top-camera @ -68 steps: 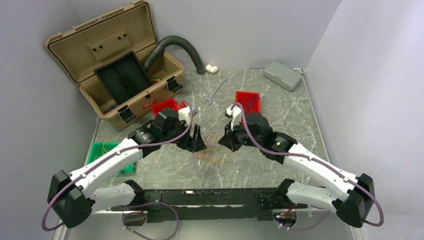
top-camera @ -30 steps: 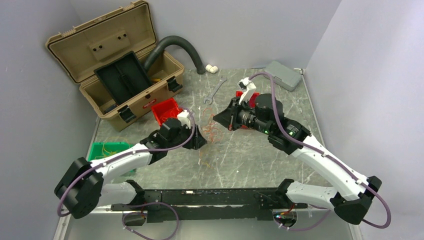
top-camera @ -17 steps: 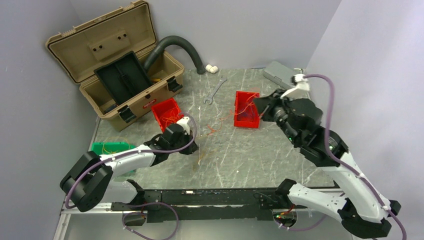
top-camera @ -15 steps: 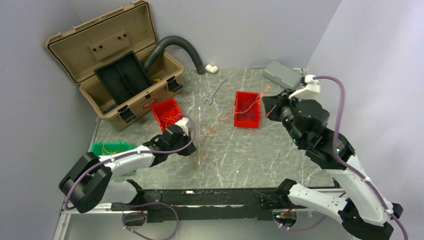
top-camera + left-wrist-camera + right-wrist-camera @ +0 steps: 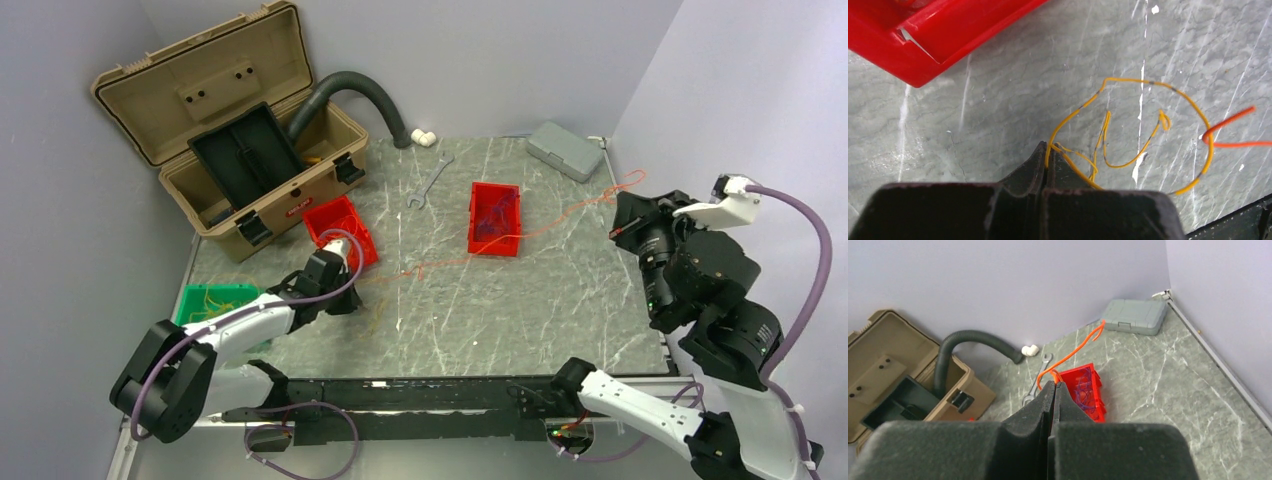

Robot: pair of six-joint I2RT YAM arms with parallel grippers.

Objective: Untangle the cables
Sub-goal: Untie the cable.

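My left gripper (image 5: 1047, 167) pinches the yellow wire (image 5: 1128, 80), arm stretched low over the table (image 5: 998, 100) — my right gripper (image 5: 1053, 390), arm reared high and far right, clamps the orange wire (image 5: 1073, 350).

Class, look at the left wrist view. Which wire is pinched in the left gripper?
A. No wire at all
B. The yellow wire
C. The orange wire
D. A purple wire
B: the yellow wire runs straight into the shut tips of the left gripper, while the orange wire lies off to the side, clear of the fingers.
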